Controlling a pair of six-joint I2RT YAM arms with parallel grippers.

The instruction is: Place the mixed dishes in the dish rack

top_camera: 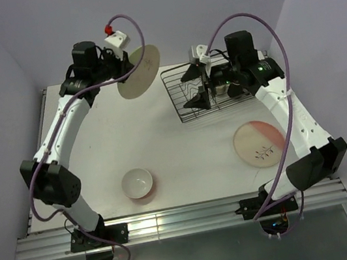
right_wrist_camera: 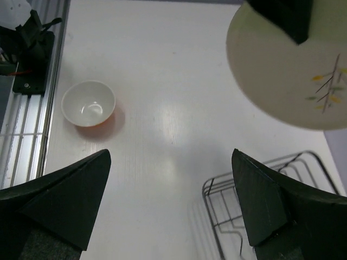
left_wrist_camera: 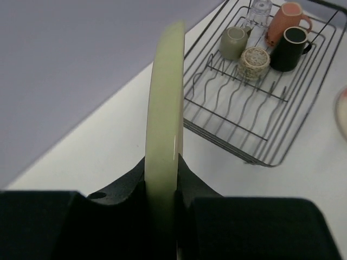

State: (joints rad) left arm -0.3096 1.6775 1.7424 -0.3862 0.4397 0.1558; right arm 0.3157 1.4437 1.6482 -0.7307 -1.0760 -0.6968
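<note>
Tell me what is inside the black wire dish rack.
At its far end stand an olive cup, a speckled beige cup, a black mug, a salmon-pink mug and a clear glass. The wavy dividers hold no plate. The right arm hides part from above.

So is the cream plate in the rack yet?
Out: the left gripper holds the cream plate on edge above the table, left of the rack.

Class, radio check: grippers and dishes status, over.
Left gripper shut on round cream plate, aloft. Right gripper open over black wire dish rack, possibly blocking. White bowl, pink sprig plate on table.
</note>
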